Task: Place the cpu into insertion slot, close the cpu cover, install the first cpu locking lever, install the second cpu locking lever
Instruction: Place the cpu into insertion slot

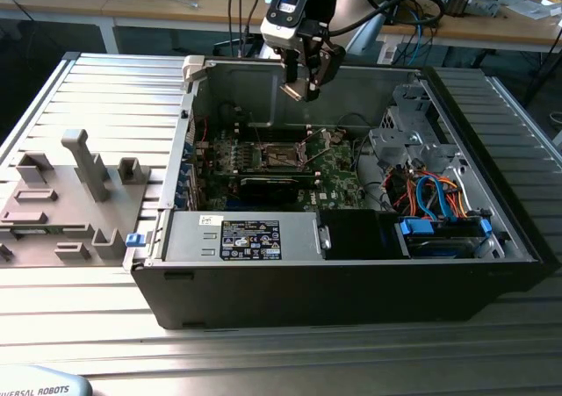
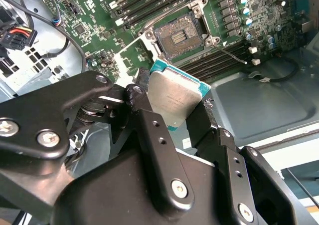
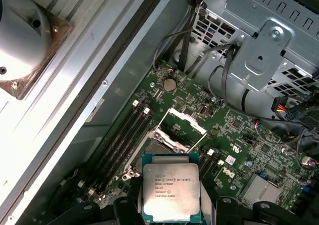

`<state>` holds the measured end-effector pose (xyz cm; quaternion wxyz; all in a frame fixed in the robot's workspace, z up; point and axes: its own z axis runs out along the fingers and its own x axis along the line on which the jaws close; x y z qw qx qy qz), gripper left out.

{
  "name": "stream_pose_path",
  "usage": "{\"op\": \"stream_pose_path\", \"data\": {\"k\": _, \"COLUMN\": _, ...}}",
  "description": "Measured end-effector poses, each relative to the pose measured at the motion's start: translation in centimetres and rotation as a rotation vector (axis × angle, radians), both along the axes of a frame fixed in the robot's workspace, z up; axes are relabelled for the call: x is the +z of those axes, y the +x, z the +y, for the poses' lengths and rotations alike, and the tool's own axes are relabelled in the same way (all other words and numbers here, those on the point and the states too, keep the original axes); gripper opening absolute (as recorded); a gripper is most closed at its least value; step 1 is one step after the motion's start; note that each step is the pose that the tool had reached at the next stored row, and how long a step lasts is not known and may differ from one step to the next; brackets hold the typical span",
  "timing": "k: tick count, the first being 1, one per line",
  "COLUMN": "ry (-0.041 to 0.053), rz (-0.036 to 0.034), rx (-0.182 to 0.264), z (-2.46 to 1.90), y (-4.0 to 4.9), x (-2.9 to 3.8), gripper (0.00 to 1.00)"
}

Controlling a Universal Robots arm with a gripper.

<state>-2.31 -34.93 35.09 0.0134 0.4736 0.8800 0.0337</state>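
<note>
While black two-finger gripper (image 2: 172,101) clamps small square silver-topped cpu (image 3: 171,190) by edges, it hangs above open dark socket (image 2: 178,35), silvery cpu cover (image 3: 185,120) raised. Likely hazard: skewed descent, causing bent socket pins.

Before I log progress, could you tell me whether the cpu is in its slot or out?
Out: the gripper holds the cpu above the empty slot.
</note>
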Motion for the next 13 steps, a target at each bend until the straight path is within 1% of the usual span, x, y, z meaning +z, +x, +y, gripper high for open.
{"op": "stream_pose_path", "data": {"k": 13, "ry": 0.0001, "rz": 0.0, "rx": -0.009, "z": 0.0, "y": 0.0, "x": 0.0, "gripper": 0.54}}
